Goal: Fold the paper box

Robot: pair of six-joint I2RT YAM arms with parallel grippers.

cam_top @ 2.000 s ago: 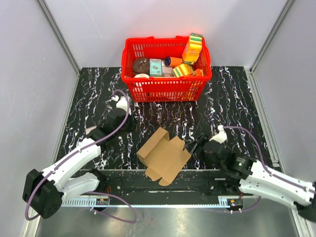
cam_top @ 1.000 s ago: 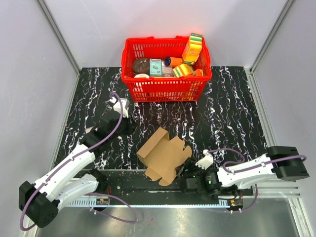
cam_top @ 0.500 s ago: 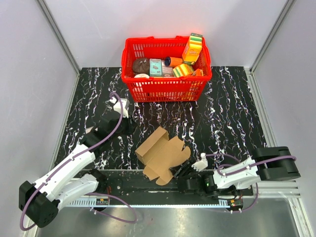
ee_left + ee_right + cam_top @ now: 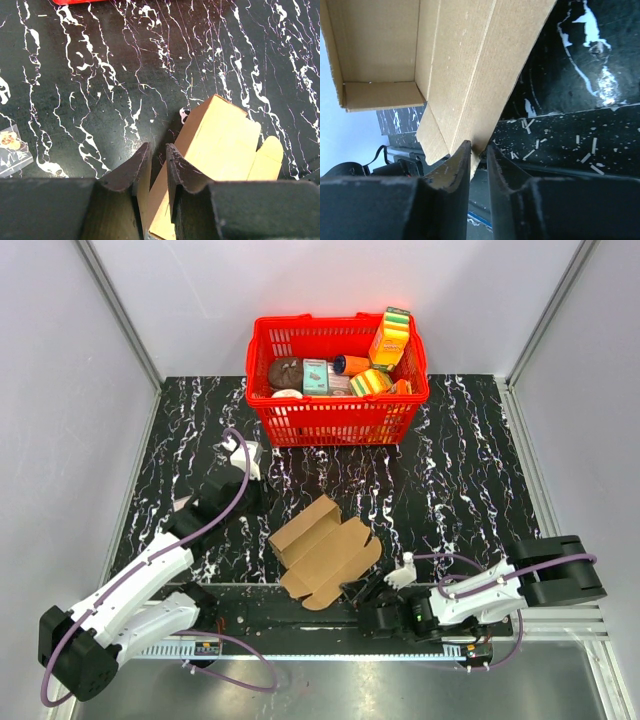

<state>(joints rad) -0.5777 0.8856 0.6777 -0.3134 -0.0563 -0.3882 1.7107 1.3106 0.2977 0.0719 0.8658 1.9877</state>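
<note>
The paper box [image 4: 325,545] is a brown cardboard sheet, partly folded, lying near the table's front edge with its flaps spread. My right gripper [image 4: 352,592] comes in low from the front right. In the right wrist view its jaws [image 4: 479,147] are shut on the corner of the box's near flap [image 4: 465,60], which rises above the fingers. My left gripper [image 4: 255,492] hovers over the table to the left of the box and behind it. Its fingers [image 4: 158,146] stand a narrow gap apart with nothing between them, and the box [image 4: 220,140] lies beyond them.
A red plastic basket [image 4: 335,422] full of colourful packages stands at the back centre. A small clear packet [image 4: 10,150] lies on the black marbled table, left of my left gripper. A metal rail [image 4: 250,618] runs along the front edge under the box's near flap.
My right gripper's jaws have closed from wide open onto the box's near flap. The box has slid a little to the left. The left arm has not moved.
</note>
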